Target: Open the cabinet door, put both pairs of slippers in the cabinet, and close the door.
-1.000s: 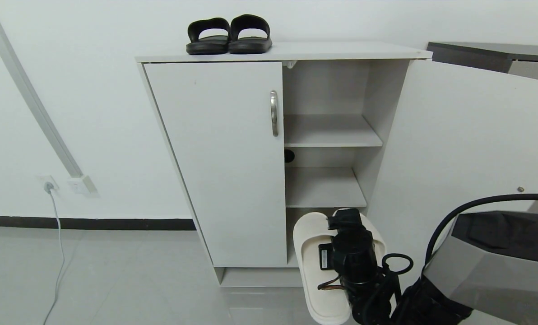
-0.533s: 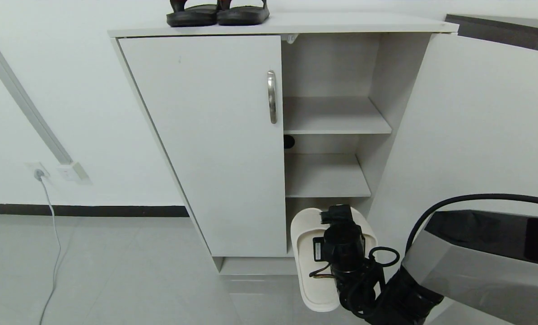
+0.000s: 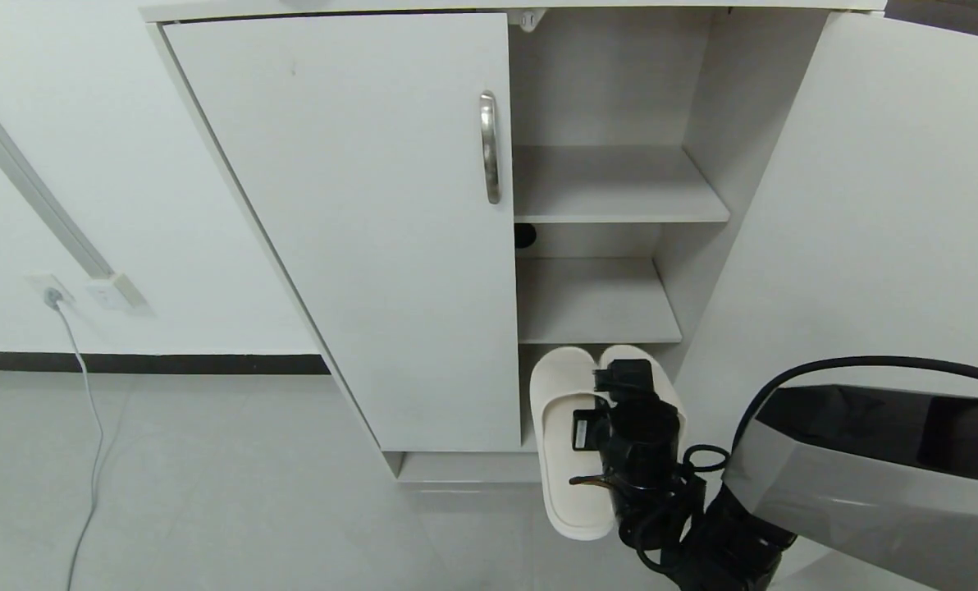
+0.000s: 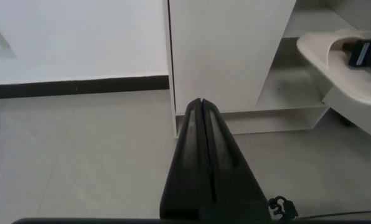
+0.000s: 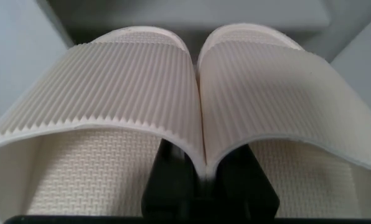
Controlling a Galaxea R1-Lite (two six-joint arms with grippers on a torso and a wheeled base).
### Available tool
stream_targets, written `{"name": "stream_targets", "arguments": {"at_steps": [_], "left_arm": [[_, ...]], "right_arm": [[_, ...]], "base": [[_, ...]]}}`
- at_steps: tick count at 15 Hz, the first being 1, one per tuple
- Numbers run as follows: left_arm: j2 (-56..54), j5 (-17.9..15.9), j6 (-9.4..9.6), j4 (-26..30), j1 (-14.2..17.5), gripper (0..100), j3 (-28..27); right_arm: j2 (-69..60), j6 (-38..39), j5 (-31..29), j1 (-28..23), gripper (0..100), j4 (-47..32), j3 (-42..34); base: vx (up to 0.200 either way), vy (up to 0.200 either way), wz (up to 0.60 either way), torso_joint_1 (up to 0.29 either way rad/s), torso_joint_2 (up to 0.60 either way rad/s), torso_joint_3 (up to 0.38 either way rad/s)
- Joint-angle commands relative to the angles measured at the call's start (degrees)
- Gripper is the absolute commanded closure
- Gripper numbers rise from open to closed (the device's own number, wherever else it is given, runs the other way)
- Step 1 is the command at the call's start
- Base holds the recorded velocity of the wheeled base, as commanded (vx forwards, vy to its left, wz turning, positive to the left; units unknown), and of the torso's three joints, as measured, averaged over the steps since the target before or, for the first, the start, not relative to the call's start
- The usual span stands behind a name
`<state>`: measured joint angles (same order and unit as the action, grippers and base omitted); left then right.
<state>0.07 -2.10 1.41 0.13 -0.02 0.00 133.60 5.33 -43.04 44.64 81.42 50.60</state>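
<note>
Black right gripper (image 3: pixel 620 384) clenched on cream slippers (image 3: pixel 567 427), pinching the two inner strap edges so the pair hangs side by side. Toes still outside cabinet (image 3: pixel 596 304), in front of its open side; heels out over floor (image 3: pixel 210 492). Right door (image 3: pixel 866 205) swung open, left door (image 3: pixel 358 230) closed. Left gripper (image 4: pixel 200 124) clenched, empty, above floor before the closed door.

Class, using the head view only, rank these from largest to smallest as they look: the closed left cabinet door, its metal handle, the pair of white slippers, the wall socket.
1. closed left cabinet door
2. pair of white slippers
3. metal handle
4. wall socket, smallest in this view, though it sits farther from the camera than the rest.
</note>
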Motion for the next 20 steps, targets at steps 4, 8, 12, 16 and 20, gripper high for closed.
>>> {"name": "stream_targets", "arguments": {"at_steps": [4,8,12,16,20], "left_arm": [[-0.07,0.08,-0.18,-0.05,0.02,100,0.0],[-0.07,0.08,-0.36,-0.05,0.02,100,0.0],[-0.07,0.08,-0.27,-0.05,0.02,100,0.0],[-0.07,0.08,-0.18,-0.05,0.02,100,0.0],[-0.07,0.08,-0.27,-0.05,0.02,100,0.0]], "right_arm": [[3.34,-7.17,0.42,-1.14,100,8.58,-1.82],[3.25,-7.17,0.42,-1.14,100,8.58,-1.21],[3.34,-7.17,0.42,-0.96,100,8.58,-0.15],[3.51,-7.0,0.42,-1.49,100,3.75,4.77],[3.51,-3.31,0.42,-1.49,100,-4.43,9.43]], "base": [[0.0,0.0,0.0,0.0,0.0,0.0],[0.0,-0.15,0.0,-0.002,0.0,0.001],[0.0,0.0,0.0,0.0,0.0,0.0],[0.0,0.0,0.0,0.0,0.0,0.0],[0.0,0.0,0.0,0.0,0.0,0.0]]}}
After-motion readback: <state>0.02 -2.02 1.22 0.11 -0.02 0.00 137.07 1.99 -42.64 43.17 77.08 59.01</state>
